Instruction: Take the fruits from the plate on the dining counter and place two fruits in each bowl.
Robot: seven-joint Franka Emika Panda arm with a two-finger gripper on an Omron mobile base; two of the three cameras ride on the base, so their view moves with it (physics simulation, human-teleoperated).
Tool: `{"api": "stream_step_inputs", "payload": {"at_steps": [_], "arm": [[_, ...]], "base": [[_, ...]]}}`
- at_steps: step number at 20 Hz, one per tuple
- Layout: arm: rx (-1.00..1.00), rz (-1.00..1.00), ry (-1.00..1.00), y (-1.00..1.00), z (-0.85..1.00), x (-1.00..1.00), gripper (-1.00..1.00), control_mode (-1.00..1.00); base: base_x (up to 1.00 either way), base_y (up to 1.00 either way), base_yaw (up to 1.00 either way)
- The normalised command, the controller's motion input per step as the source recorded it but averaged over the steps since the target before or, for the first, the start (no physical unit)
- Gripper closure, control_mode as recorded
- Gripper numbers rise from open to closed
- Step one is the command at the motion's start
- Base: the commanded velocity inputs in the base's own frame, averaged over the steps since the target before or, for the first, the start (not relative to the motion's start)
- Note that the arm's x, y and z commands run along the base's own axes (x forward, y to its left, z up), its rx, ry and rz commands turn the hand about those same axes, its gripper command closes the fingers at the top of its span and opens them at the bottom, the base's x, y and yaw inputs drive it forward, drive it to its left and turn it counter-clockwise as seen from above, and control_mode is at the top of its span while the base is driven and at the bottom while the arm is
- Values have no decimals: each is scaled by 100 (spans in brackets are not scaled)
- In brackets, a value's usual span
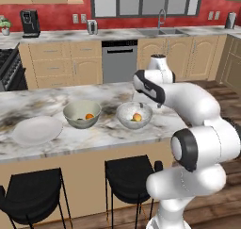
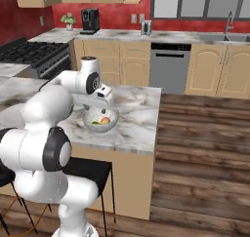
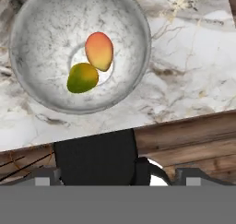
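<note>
A: Speckled bowl [image 3: 80,50] holds peach fruit [image 3: 99,50] touching yellow-green fruit [image 3: 82,78]. Jaws apart, empty.
B: Left of it: grey-green bowl [image 1: 82,114] with orange fruit [image 1: 89,116], then plate [image 1: 36,130]. Black stool [image 3: 94,156] below.

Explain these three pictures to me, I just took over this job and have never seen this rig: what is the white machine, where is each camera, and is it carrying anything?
The white machine is a robot arm on a base that drives. Two cameras ride on that base behind the arm, one to its left and one to its right, both looking down at the counter. The third camera sits on the hand and looks straight down.

On the counter stand a white plate with no fruit on it, a grey-green bowl and a speckled bowl. The hand view shows two fruits in the speckled bowl: a peach one and a yellow-green one. An orange fruit shows in the grey-green bowl; I cannot tell what else lies in there.

The jaws stand open over the speckled bowl, holding nothing.
</note>
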Motion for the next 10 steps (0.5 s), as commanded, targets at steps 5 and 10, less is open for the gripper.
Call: {"api": "stream_step_inputs", "payload": {"at_steps": [5,10], "arm": [[0,7,2,-13,97,-100,-100,-100],[0,6,0,-26,46,-100,-100,-100]], "base": [[0,0,0],[0,0,0]]}}
